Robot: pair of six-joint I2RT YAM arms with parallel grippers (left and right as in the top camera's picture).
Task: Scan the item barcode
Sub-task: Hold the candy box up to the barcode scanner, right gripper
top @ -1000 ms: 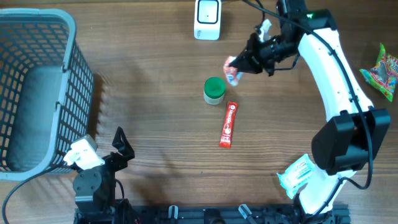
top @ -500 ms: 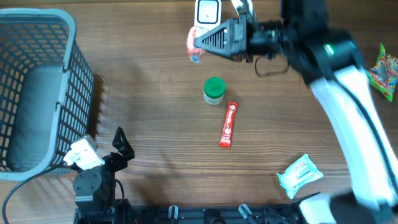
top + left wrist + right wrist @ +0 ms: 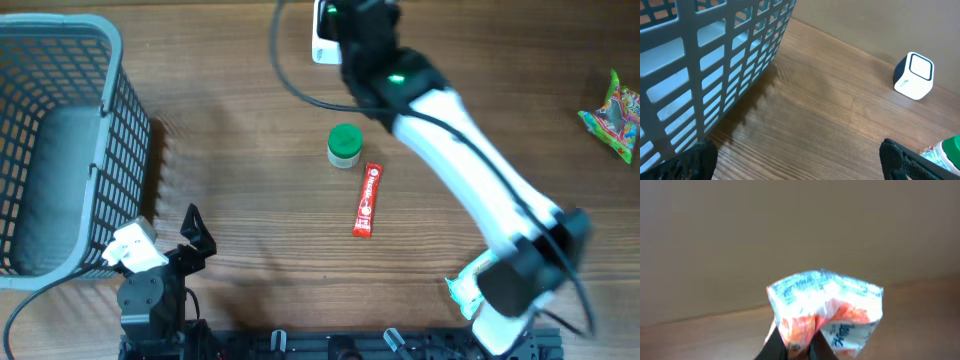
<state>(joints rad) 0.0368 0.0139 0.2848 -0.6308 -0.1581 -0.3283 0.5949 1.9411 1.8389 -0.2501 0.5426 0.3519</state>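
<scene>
The right gripper (image 3: 794,351) is clamped on the lower end of a crumpled white, orange and blue packet (image 3: 827,307). The packet fans upward from the jaws, its broad edge lying across the wrist view. Overhead, that arm reaches over the scanner (image 3: 320,48). The left gripper (image 3: 797,155) rests spread wide beside the basket (image 3: 715,60).

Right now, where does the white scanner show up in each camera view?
Overhead: white scanner at the top edge near the middle, partly hidden by the right arm.
Left wrist: scanner at the far right, upper half, standing on the table.
Right wrist: not in it; only the crumpled packet shows.
Shared landmark: the grey basket, left of the scanner in both views.
</scene>
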